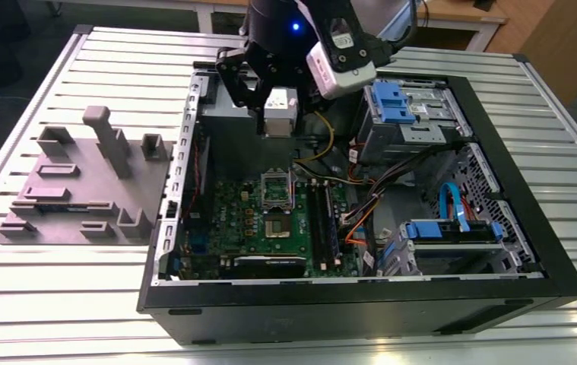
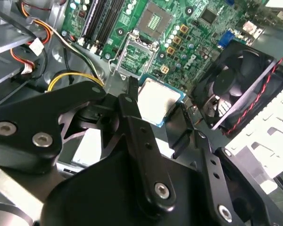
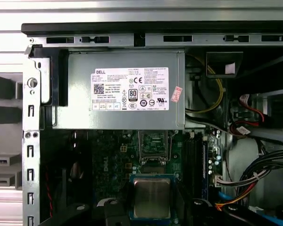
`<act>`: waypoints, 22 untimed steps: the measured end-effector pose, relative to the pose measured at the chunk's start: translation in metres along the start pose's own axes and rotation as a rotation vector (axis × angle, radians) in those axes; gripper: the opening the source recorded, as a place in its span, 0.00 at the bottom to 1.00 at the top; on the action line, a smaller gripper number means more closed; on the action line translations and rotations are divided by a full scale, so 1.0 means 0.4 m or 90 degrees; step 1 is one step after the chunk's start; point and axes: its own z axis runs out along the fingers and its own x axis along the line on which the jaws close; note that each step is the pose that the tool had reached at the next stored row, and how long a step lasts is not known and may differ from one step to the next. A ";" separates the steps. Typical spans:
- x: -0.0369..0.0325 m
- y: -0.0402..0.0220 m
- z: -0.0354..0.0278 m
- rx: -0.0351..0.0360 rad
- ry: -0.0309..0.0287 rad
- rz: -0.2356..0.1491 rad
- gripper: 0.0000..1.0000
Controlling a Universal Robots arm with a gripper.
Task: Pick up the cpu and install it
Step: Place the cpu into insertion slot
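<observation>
The cpu (image 2: 156,100) is a small flat square chip with a pale silver top and a thin dark rim. My gripper (image 2: 155,106) is shut on it, one black finger on each side. In the exterior view the gripper (image 1: 279,122) holds the cpu (image 1: 281,105) in the air over the open computer case, above the power-supply end of the motherboard. In the first wrist view the cpu (image 3: 152,197) hangs in line with the open socket (image 3: 153,143) on the green board below it. The socket (image 1: 278,225) lies bare, with its metal bracket (image 1: 276,188) flipped up.
The grey power supply (image 3: 118,89) sits close beside the socket. A black fan (image 2: 240,84), memory slots (image 2: 101,19) and loose cables (image 1: 364,205) crowd the board. Grey drive bays (image 1: 400,103) with blue latches fill the case's right side in the exterior view. A grey-mauve block with posts (image 1: 80,190) stands on the slatted table at the exterior view's left.
</observation>
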 end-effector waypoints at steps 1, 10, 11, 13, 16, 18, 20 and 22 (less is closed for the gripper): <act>0.000 0.000 0.000 0.0000 0.0000 0.000 0.47; -0.001 -0.021 0.027 0.0010 0.0001 0.000 0.47; -0.001 -0.025 0.029 0.0009 0.0001 0.000 0.47; -0.002 -0.036 0.032 0.0008 0.0000 0.000 0.47; -0.002 -0.049 0.038 0.0008 0.0000 0.000 0.47; -0.002 -0.051 0.047 0.0007 0.0000 0.000 0.47; -0.003 -0.051 0.056 0.0007 0.0000 0.000 0.47; -0.006 -0.051 0.070 0.0008 0.0000 0.000 0.47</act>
